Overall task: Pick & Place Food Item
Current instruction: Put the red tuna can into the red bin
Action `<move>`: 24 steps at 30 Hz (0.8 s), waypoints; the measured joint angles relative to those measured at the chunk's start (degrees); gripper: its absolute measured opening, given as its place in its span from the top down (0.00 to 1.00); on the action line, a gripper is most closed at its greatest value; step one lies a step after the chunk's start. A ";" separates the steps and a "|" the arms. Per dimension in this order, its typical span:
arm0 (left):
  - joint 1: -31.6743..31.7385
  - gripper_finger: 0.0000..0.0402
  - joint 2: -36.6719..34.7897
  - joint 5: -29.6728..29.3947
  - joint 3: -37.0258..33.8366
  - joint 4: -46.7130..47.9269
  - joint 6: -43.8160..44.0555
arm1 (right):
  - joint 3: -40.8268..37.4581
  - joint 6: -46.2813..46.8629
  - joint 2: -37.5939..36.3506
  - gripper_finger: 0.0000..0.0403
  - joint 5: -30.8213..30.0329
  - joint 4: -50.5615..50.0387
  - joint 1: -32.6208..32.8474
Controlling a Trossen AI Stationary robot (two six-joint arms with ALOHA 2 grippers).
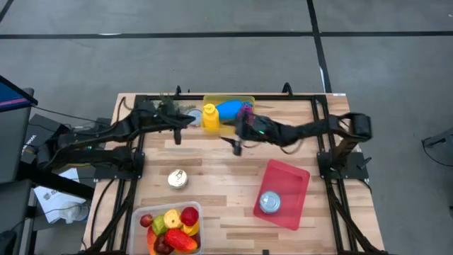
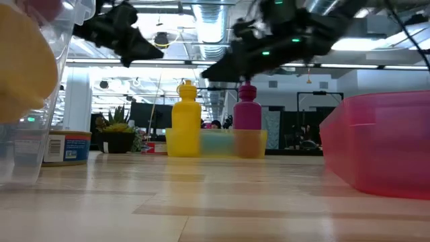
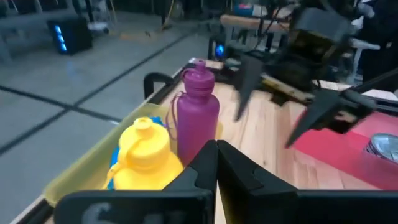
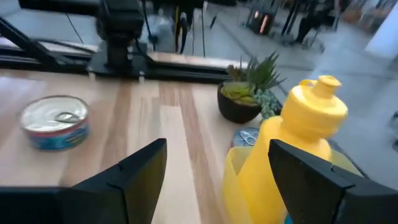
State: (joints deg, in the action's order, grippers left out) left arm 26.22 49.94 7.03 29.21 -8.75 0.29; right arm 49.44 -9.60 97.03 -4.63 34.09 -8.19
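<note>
Fruit pieces of red, yellow and green plastic [image 1: 172, 227] sit heaped in the clear plastic tub [image 1: 139, 215] at the table's near edge, well apart from both arms. Up at the far edge, the right gripper [image 1: 237, 142] hangs with its fingers spread wide and empty, just beside the yellow squeeze bottle [image 1: 210, 116] and purple bottle [image 1: 245, 110] in the yellow tray [image 1: 242, 99]. Left gripper [image 1: 176, 132] hovers near that tray, pinched shut on nothing.
</note>
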 joint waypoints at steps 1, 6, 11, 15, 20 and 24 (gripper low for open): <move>0.21 0.99 -1.42 0.06 -1.33 -0.70 -0.29 | 3.05 0.00 1.56 0.33 0.58 -2.61 -0.75; 0.77 0.92 -7.54 0.04 -6.46 -1.84 -0.95 | 15.01 -1.36 6.33 0.32 1.19 -12.30 -3.47; 0.77 0.73 -11.61 2.41 -9.05 -0.41 -1.07 | 22.34 -2.91 6.98 0.32 1.19 -18.67 -6.24; 0.77 0.58 -13.91 2.45 -10.90 -0.53 -1.01 | 28.00 -2.78 6.72 0.32 2.77 -28.02 -8.57; 0.77 0.46 -14.74 2.45 -12.35 -0.68 -1.13 | 29.06 -2.41 7.37 0.32 6.35 -32.87 -7.71; 0.87 0.43 -14.65 2.44 -13.22 -1.03 -1.69 | 28.85 -3.94 9.59 0.32 3.68 -36.86 -6.12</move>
State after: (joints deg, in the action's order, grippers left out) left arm 27.09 35.28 9.47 15.99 -9.79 -1.40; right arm 78.29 -13.54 106.62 -0.95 -2.77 -14.31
